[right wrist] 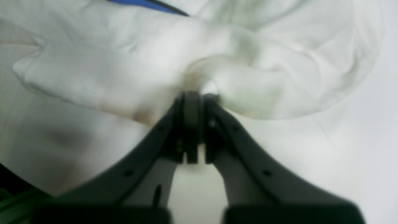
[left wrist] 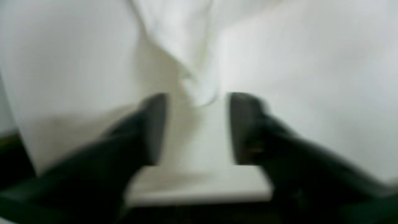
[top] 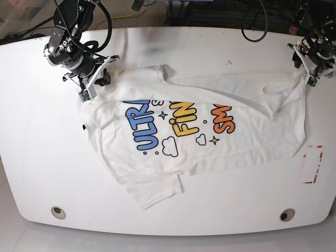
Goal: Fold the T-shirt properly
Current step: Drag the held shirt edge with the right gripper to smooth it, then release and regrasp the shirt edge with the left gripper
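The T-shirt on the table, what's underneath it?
Only the white table shows around the T-shirt, which lies print-up across it. Anything directly beneath the cloth is covered, as is the shirt's back.

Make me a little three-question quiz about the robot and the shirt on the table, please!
1. True or false: the right tool is shut on the T-shirt.
2. The print faces: A) up, B) down?
3. Fill in: the left tool has its jaws ____.

Key: 1 true, it pinches white cloth. 2 A, the coloured letters show on the white table. 3 open, with a bunched fold of shirt just past the tips.
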Motion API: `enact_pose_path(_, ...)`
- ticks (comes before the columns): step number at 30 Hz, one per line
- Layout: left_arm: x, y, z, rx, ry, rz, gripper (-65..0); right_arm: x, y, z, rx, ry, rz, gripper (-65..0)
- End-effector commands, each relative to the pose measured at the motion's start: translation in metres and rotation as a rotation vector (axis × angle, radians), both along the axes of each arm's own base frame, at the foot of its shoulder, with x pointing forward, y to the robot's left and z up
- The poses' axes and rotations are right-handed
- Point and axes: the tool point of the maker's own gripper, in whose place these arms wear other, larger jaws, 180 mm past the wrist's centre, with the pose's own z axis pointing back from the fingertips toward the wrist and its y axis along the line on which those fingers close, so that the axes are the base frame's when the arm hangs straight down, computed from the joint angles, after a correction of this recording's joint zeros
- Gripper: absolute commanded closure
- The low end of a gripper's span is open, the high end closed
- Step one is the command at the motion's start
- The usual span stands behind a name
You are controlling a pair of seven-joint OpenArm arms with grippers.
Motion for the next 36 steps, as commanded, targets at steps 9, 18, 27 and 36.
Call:
enact_pose_path(9,-0.018,0.016,0.011,0.040,0.041,-0.054,-52.4,0.011,0.000,0.013,0.005,-0.057,0.001,0.0)
enact_pose_path(18,0.005,-0.017,0.024,-0.098,-0.042,-0.129,-48.3,0.012,0.000,0.013,0.006,-0.058,0.000,0.0)
enact_pose_path(27,0.053,-0.078,0.025,-0.131,-0.065,-0.284,-47.9,0.012,0.001,0.013,0.008,-0.060,0.000,0.0)
enact_pose_path(36,0.068,-0.122,0.013,-0.137,-0.034,-0.404,-47.9,0.012,0.001,0.013,0.008,-0.060,0.000,0.0)
